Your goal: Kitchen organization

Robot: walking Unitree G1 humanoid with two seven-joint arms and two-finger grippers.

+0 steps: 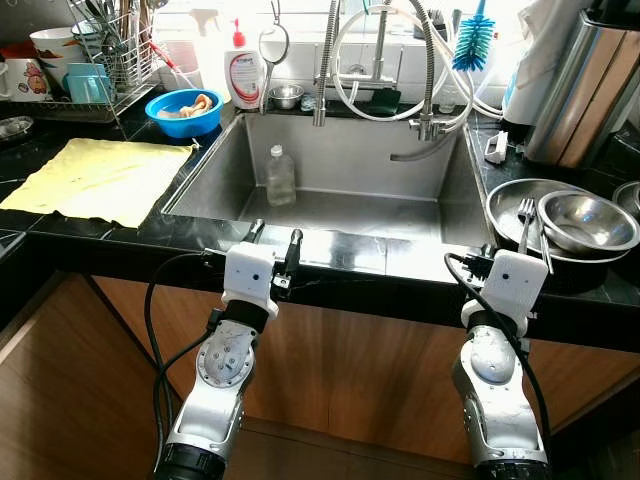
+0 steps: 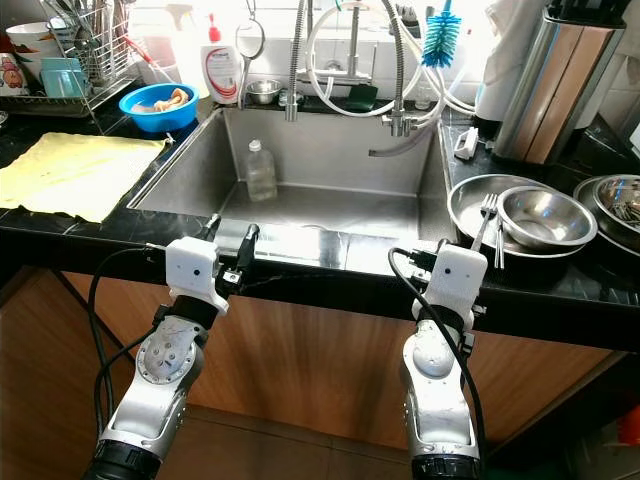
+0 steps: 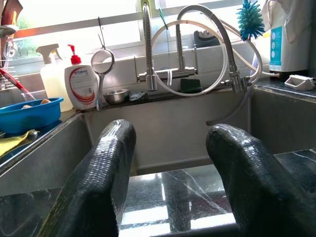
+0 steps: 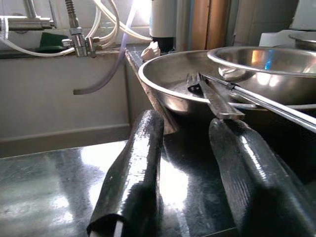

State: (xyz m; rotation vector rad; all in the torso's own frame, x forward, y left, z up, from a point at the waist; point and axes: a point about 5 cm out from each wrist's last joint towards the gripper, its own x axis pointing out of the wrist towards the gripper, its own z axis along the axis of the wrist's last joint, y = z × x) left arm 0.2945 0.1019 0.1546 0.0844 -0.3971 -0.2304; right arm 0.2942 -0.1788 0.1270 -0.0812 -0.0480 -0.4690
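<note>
A steel sink (image 1: 340, 212) lies straight ahead with a clear plastic bottle (image 1: 281, 176) standing upright in it. My left gripper (image 1: 277, 236) rests open at the sink's front rim, nothing between its fingers (image 3: 106, 163). My right gripper (image 4: 190, 136) is open and empty too, on the black counter just short of a wide steel pan (image 1: 508, 205). That pan holds a smaller steel bowl (image 1: 588, 220), and a fork (image 1: 525, 222) leans on the pan's rim. On the left counter are a yellow cloth (image 1: 100, 178) and a blue bowl (image 1: 183, 111) with food scraps.
A coiled spring faucet (image 1: 325, 60) and hoses hang over the sink's back. A soap bottle (image 1: 243, 70) and a small steel bowl (image 1: 286, 96) stand on the ledge, and a blue brush (image 1: 473, 42) hangs above it. A dish rack (image 1: 110, 60) is at far left, a steel canister (image 1: 590, 85) at far right.
</note>
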